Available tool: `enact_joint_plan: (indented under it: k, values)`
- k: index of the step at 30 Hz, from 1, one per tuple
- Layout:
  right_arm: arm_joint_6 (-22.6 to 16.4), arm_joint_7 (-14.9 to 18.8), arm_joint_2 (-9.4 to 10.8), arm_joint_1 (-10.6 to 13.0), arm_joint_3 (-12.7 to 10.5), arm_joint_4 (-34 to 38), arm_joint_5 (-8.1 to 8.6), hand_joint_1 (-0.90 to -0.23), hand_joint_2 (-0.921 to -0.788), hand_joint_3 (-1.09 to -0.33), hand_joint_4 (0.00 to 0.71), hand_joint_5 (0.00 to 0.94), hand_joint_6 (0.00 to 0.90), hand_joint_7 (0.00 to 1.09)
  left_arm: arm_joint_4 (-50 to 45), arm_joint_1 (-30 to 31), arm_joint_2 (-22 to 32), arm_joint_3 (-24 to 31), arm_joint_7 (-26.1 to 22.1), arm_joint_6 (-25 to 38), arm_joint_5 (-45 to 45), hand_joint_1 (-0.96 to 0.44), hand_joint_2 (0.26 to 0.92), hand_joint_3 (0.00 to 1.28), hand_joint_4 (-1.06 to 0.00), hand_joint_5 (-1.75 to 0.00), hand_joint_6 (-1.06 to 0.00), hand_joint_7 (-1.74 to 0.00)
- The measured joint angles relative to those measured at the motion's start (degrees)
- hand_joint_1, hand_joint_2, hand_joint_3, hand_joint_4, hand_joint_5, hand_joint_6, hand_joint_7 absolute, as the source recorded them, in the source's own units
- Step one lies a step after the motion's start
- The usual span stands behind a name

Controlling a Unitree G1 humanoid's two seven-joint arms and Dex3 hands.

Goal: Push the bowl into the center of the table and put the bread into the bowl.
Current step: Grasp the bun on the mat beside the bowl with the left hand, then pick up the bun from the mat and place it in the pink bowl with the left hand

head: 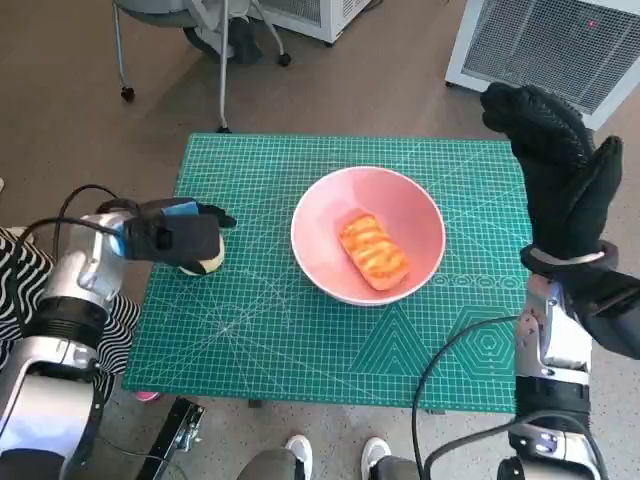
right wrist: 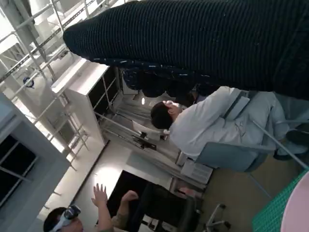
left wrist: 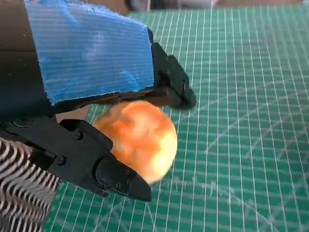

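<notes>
Nearest, at the table's near edge, a person's shoes (head: pixel 335 452) show on the floor. The green mat (head: pixel 270 340) covers the table.

At the left edge of the mat the left hand (head: pixel 172 234) lies low, its black fingers (left wrist: pixel 118 176) curled around a round orange-and-yellow bread bun; the left wrist view shows the bun sitting between the fingers, touching the mat. In the head view only its pale lower side (head: pixel 203 264) peeks out under the hand.

Near the middle of the mat, slightly right, stands the pink bowl (head: pixel 405 205). The bread (head: pixel 373 250), a glazed orange piece with a ridged top, lies inside it on the bottom, tilted toward the near right.

At the right edge the right hand (head: pixel 565 170) is raised above the table, well apart from the bowl, fingers pointing up and apart, holding nothing. Its wrist view is mostly filled by the glove (right wrist: pixel 203 43), and past it sits a person in a light jacket (right wrist: pixel 212 125); a second person, perhaps with a raised hand (right wrist: pixel 100 195), shows dimly in the corner

Beyond the table stand a white grilled unit (head: pixel 550 40) and a wheeled chair base (head: pixel 215 45)
</notes>
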Motion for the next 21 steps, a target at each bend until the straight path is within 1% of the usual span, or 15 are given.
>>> enact_joint_plan:
  k: [1,3,7,13,21]
  values:
    - [0.0,0.0,-0.02,0.06,0.01,-0.04,-0.02,-0.736,-0.921,-0.69,0.173,0.0,0.059,0.42,-0.08,0.13,0.0,0.04,1.02,-0.62,0.0,-0.01,0.896,0.02,-0.8,-0.89,-0.68,-0.97]
    - [0.0,-0.01,-0.04,0.12,0.04,-0.09,-0.05,-0.734,-0.921,-0.693,0.173,0.0,0.058,0.42,-1.39,0.81,0.18,0.62,2.71,-1.78,-0.06,-0.01,0.899,0.02,-0.81,-0.98,-0.69,-1.01]
    - [0.0,-0.01,-0.15,0.19,0.05,-0.09,-0.05,-0.731,-0.921,-0.696,0.172,0.0,0.057,0.43,-5.41,2.19,0.89,2.36,3.95,-3.85,-1.03,0.0,0.902,0.02,-0.81,-1.06,-0.69,-1.03]
    - [0.0,0.0,-0.24,0.17,0.13,-0.06,-0.05,-0.729,-0.921,-0.698,0.167,0.0,0.056,0.43,-15.38,4.27,2.79,6.76,3.29,-4.19,-4.63,0.0,0.899,0.01,-0.83,-1.02,-0.7,-1.07]
    - [0.04,0.0,-0.25,0.06,0.28,0.21,-0.02,-0.731,-0.921,-0.7,0.165,0.0,0.054,0.43,-32.1,5.31,4.02,13.81,2.23,-0.87,-9.73,0.0,0.897,0.01,-0.85,-0.92,-0.71,-1.15]
